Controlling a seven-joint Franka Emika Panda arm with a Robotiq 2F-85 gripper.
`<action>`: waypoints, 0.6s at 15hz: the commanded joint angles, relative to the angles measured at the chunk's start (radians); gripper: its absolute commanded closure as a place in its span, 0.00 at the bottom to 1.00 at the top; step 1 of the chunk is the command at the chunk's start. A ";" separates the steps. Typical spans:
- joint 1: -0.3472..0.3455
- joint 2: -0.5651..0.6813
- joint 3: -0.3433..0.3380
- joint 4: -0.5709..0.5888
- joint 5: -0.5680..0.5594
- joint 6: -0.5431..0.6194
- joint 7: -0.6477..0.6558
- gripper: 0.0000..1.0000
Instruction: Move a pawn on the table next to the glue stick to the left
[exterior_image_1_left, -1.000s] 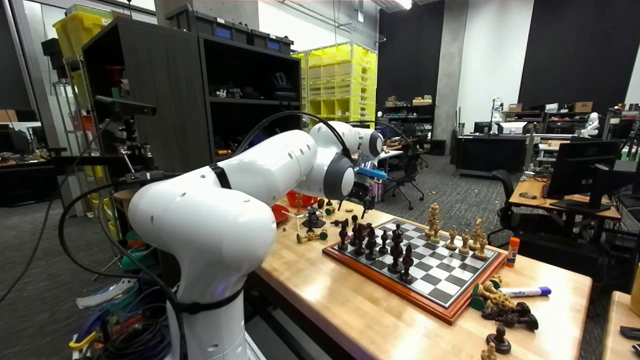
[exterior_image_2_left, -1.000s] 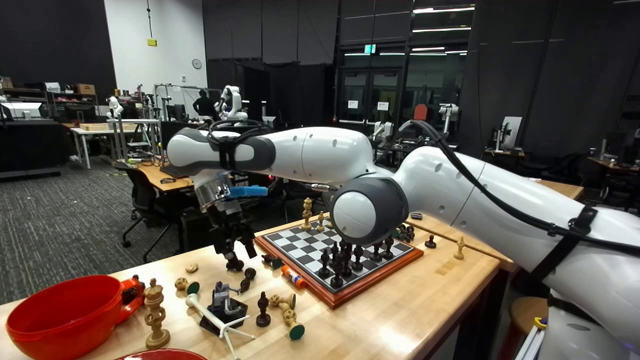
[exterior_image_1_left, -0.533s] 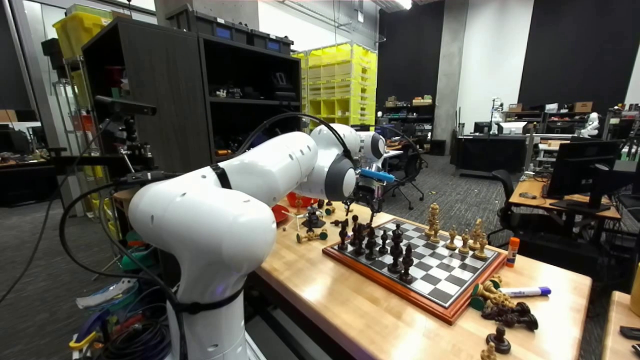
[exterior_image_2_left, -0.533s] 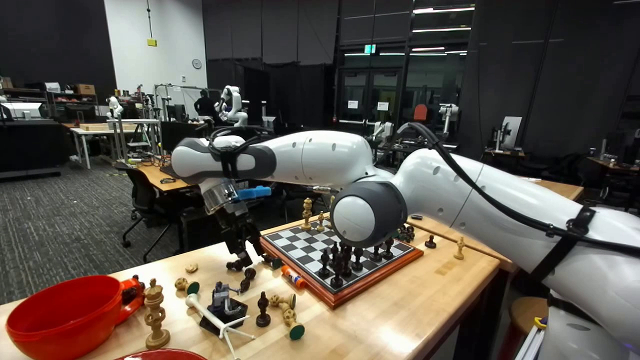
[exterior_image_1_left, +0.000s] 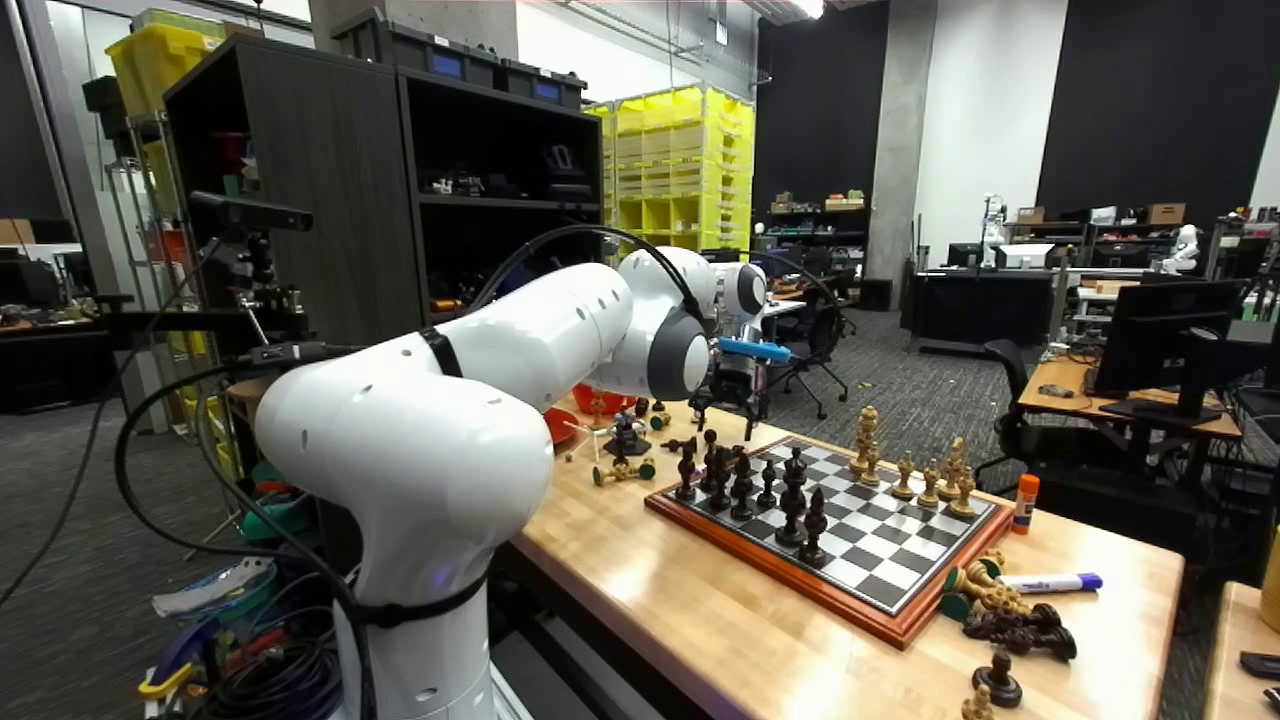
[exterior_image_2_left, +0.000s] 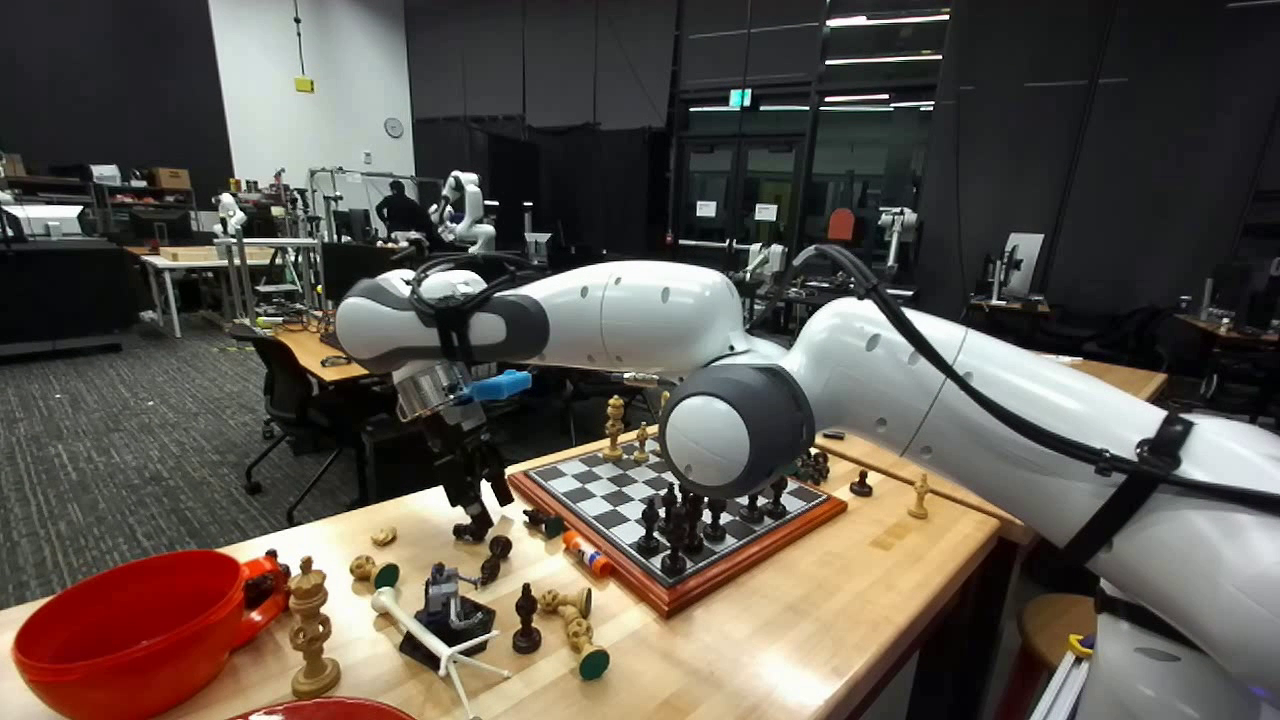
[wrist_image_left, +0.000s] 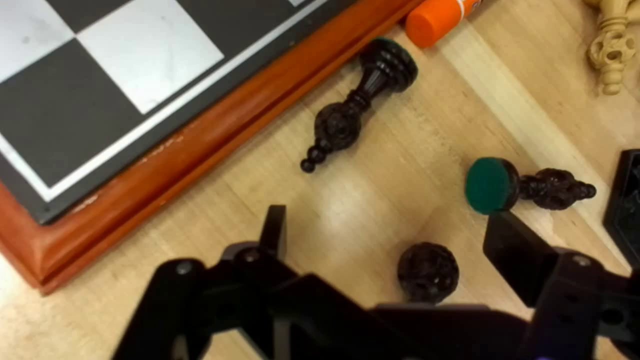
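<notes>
Table, wrist cam: 1 glue stick, 3 dk pcs; gripper wide, nil held.

a red bowl, a round wall clock, stacked yellow bins.

Holds a gripper over the table, behind the chessboard. Has pieces standing on it (dark and tan).

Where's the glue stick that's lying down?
In an exterior view, the glue stick lies beside the left edge of the chessboard, near a toppled dark chess piece. The wrist view shows the stick's orange end at the top, right of centre.
</notes>
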 joint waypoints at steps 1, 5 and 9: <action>0.017 -0.001 -0.015 0.005 -0.021 0.036 -0.030 0.00; 0.022 0.003 -0.019 0.006 -0.026 0.059 -0.048 0.02; 0.021 -0.022 -0.015 -0.048 -0.030 0.122 -0.074 0.30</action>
